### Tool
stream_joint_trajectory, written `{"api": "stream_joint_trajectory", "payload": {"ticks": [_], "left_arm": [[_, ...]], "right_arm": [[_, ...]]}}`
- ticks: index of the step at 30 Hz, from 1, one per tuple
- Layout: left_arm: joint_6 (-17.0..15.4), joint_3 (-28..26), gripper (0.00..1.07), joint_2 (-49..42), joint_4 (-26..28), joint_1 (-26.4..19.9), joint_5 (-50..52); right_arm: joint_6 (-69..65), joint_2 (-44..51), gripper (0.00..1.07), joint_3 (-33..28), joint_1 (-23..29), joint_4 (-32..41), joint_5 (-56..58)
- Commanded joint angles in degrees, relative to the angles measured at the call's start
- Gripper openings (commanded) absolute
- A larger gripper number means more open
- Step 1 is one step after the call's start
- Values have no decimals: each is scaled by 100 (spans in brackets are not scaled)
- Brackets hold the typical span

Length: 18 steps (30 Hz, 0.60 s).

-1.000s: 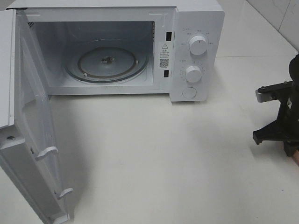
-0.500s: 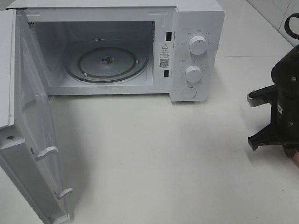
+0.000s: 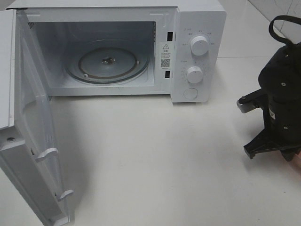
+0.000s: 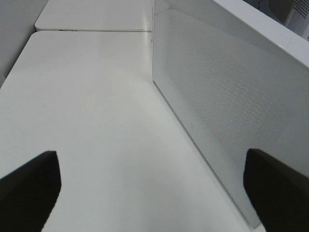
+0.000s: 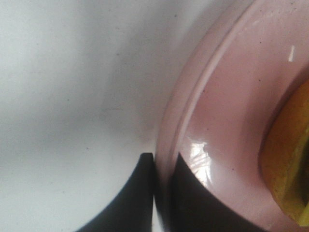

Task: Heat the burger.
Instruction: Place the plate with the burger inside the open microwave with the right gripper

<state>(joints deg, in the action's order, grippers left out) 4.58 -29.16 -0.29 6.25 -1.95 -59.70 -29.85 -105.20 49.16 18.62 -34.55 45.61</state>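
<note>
In the right wrist view my right gripper (image 5: 161,162) is shut on the rim of the round pink plate (image 5: 227,111), one finger outside the rim and one inside. A yellow-brown edge of the burger (image 5: 289,159) shows on the plate; the rest is out of frame. In the exterior view the right arm (image 3: 280,108) stands at the table's right edge, with a sliver of pink plate (image 3: 297,162) below it. My left gripper (image 4: 152,159) is open and empty beside the microwave's open door (image 4: 217,96).
The white microwave (image 3: 197,23) stands at the back with its door (image 3: 28,141) swung open to the left. Its glass turntable (image 3: 107,61) is bare. Two knobs (image 3: 199,45) are on its right panel. The white table (image 3: 155,155) lies in front.
The right arm has moved left and further into the exterior view, its body now showing much more. The microwave and door have not moved.
</note>
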Motion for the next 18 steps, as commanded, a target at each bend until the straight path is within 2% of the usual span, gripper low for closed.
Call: {"api": "stream_joint_trajectory", "payload": {"ticks": [1, 12, 18], "left_arm": [[6, 29, 98, -120, 11, 40, 23], [6, 29, 98, -120, 11, 40, 23], [6, 29, 98, -120, 11, 40, 23]], "right_arm": [[-57, 298, 0, 6, 74, -292, 447], [-46, 791, 0, -138, 178, -252, 693], [-52, 1066, 0, -384, 470, -246, 745]]}}
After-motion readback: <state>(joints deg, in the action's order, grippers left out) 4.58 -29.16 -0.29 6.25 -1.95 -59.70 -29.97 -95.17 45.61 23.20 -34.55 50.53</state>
